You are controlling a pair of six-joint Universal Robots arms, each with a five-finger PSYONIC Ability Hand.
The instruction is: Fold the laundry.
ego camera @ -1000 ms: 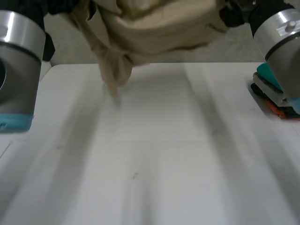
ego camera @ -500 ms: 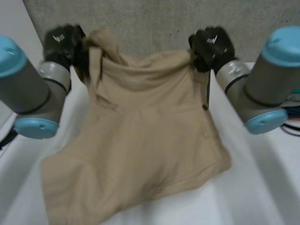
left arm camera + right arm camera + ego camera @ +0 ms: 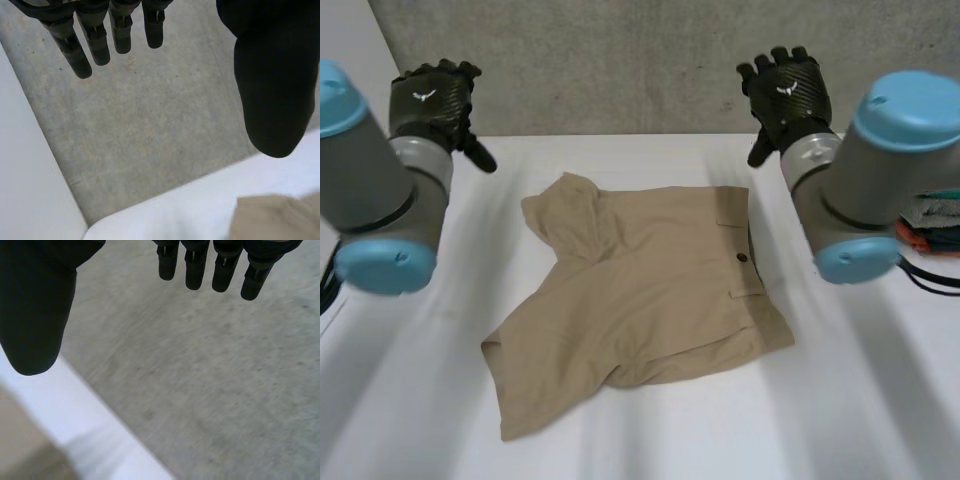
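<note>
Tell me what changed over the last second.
The shorts, held up by both hands half a second ago, now lie spread on the table. The left hand and right hand have let go and hover open over the table's far edge. The clothes pile at the right stays put.

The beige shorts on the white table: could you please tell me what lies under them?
The beige cloth shorts lie spread on the white table, whose bare top shows round them. Anything beneath the cloth is covered. The left hand and right hand hover open beyond it.
</note>
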